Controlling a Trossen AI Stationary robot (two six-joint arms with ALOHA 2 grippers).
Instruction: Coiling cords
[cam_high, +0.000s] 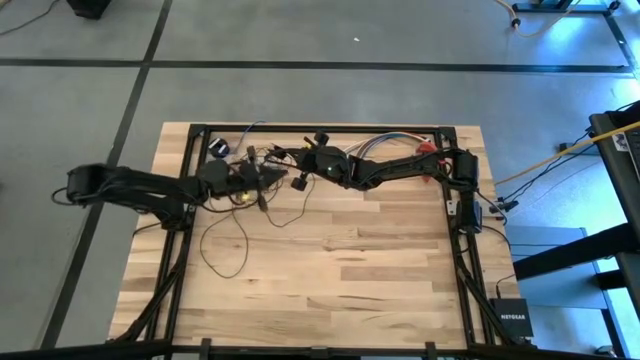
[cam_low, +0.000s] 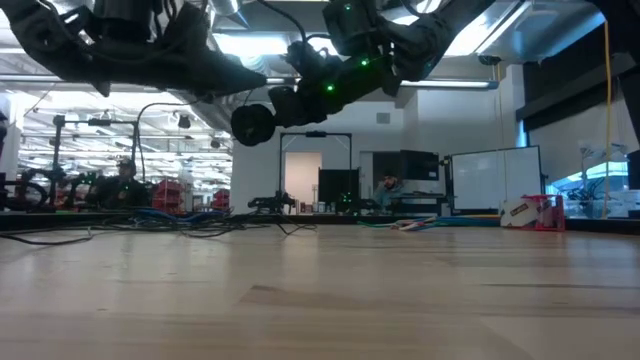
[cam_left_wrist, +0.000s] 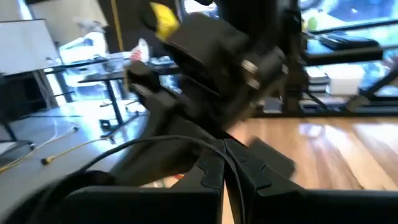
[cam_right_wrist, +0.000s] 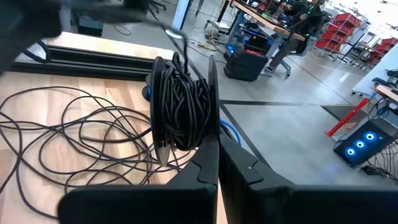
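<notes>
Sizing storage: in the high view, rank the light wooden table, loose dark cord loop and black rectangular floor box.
1. Light wooden table.
2-3. Loose dark cord loop and black rectangular floor box: alike, unranked.

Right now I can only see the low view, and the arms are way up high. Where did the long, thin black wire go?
Observer: The right gripper is shut on a wound bundle of the thin dark cord.
Operator: Is any of it messy?
Observer: Yes, loose loops lie spread on the wooden table beside the bundle.
Operator: What about the other arm?
Observer: The left gripper is shut on a strand too.
</notes>
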